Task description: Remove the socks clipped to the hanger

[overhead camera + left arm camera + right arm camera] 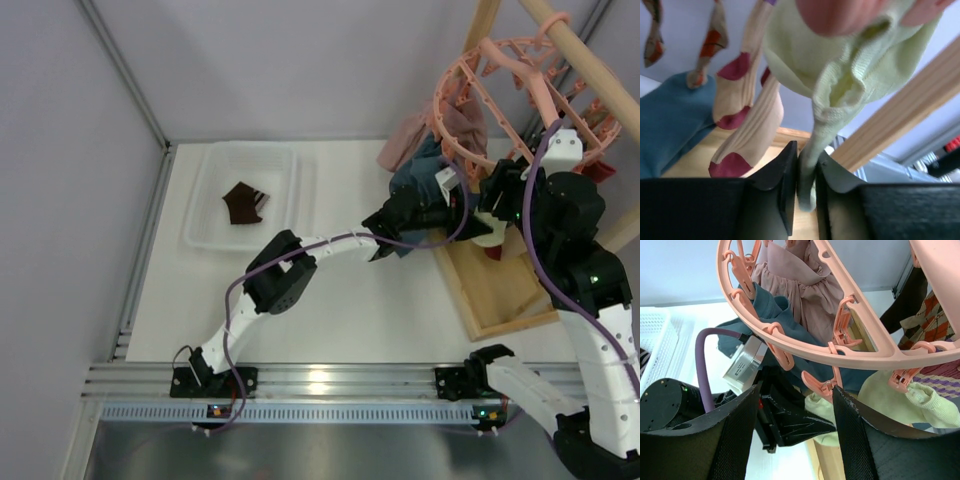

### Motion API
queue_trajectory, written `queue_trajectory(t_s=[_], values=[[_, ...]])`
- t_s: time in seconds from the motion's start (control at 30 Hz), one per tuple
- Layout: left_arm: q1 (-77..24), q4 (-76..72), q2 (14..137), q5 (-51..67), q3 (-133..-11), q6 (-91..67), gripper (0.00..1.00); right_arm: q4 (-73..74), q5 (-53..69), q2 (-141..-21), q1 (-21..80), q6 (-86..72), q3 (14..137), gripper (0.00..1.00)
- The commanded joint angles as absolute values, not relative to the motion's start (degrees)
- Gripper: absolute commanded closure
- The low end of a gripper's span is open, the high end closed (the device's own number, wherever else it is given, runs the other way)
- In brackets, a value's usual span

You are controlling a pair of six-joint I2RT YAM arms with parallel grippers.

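The pale green sock (850,75) hangs clipped to the rim of the hanger (875,352), far right; left gripper (806,185) pinches its lower end, cream-and-maroon socks (747,120) close on one side, wooden post (910,110) on the other; right gripper (796,390) gapes empty near the rim

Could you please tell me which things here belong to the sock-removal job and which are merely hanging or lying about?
Part of the job: hanger; pale green sock, pinched in the left gripper; cream-and-maroon socks; dark sock in the white basket.
Just about: teal cloth; dusty-pink garment; wooden frame.
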State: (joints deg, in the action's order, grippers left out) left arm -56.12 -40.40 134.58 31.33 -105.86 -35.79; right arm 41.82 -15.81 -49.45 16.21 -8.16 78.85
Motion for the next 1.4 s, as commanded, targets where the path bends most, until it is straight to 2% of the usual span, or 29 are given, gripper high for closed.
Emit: queue_trajectory(t_s=[0.0,0.03,0.1,0.43,0.83,1.0,1.17,1.37], values=[[-55.72,-45.00,130.96,39.54,-105.47,-38.75,0.84,42.27,-16.43,-50.01,15.47,-8.96,81.30,0.42],[-55.72,-45.17,130.43,40.59,-105.21,-40.06,0.93,42.45,-16.70,-50.10,15.47,-9.05,81.39,0.42],[-55.46,-46.58,129.64,43.50,-104.33,-41.91,1.00,42.80,-16.70,-50.10,15.47,-8.96,81.74,0.42],[-52.82,-55.90,126.56,53.17,-101.51,-57.21,1.00,44.03,-17.84,-50.45,15.38,-7.74,81.47,0.42],[-51.94,-57.04,126.30,55.37,-100.90,-59.76,1.00,43.77,-19.25,-50.63,14.85,-6.95,81.04,0.42],[-51.77,-64.84,127.18,56.77,-100.81,-65.03,1.00,39.38,-18.55,-50.62,14.42,-5.98,77.36,0.43],[-50.54,-72.67,128.14,57.65,-100.55,-72.50,1.00,36.92,-15.39,-52.47,12.92,-4.92,76.38,0.42],[-49.48,-75.06,128.85,58.80,-100.99,-75.41,1.00,33.67,-10.29,-52.73,10.37,-4.92,75.76,0.42]])
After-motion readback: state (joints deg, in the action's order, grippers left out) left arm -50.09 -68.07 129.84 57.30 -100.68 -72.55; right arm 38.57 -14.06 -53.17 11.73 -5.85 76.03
